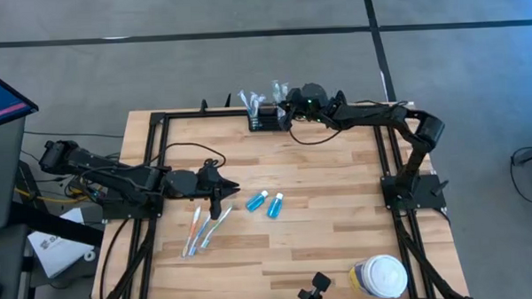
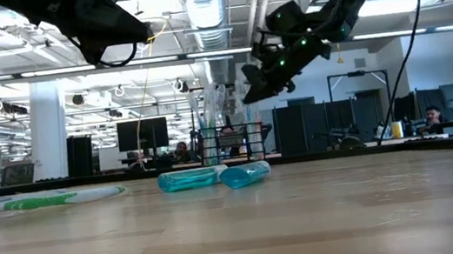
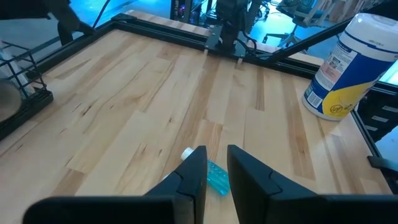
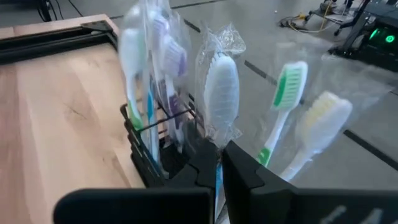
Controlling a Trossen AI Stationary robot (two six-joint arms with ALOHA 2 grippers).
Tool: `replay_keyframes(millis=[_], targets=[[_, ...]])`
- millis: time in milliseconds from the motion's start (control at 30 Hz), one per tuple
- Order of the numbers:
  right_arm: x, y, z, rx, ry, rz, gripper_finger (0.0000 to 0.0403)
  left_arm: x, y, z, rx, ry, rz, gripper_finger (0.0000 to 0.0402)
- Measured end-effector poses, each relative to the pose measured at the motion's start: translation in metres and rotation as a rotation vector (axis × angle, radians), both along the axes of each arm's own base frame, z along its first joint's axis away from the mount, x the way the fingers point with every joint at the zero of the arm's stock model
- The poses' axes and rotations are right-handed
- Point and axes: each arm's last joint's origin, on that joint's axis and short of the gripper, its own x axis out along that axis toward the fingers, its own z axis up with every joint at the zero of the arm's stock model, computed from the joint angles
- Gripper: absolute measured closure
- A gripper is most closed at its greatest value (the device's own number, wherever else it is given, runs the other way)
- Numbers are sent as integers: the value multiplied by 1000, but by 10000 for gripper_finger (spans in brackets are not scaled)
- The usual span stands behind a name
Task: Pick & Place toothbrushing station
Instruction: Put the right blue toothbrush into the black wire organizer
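Note:
The black open-topped holder (image 1: 265, 122) stands at the table's far edge with several wrapped toothbrushes upright in it (image 4: 149, 93). My right gripper (image 1: 287, 111) is at the holder's right end, shut on a wrapped white-headed toothbrush (image 4: 221, 93). My left gripper (image 1: 217, 203) hovers left of centre, open by a narrow gap and empty. It is above two blue bottles (image 1: 256, 201) (image 1: 275, 205) and several toothbrushes (image 1: 202, 230) lying flat on the table. One bottle shows just past its fingers (image 3: 216, 178). My right gripper pinches the wrapped toothbrush by its handle (image 4: 218, 177), below the head, between its two fingers. The fingers come from the table's right side, slanting down. The brush stands upright with its head above the fingers. The fingers hide its lower end.
A round white-lidded jar with a yellow label (image 1: 381, 277) stands at the near right corner. Black frame rails (image 1: 151, 171) run along the table's left, far and right edges. Bare wood lies between the bottles and the holder.

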Motion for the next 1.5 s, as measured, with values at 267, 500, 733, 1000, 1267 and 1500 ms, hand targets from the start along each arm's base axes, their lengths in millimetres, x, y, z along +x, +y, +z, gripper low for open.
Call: replay_keyframes(millis=[267,500,733,1000,1267,1500], targets=[[0,-5,-6,8,-6,-15,403,0,0,0,-2,-5,-2,344],[-2,-7,-8,40,-4,-29,395,0,0,1,-2,-6,-2,344],[-2,-7,-8,52,-3,-37,362,0,0,1,-2,-6,0,344],[-2,-7,-8,57,-6,-40,352,0,0,1,-1,-6,2,344],[-3,-6,-10,63,9,-38,351,0,0,1,-1,-6,2,344],[-3,-5,-10,71,14,-12,314,0,0,1,-1,-6,1,344]])
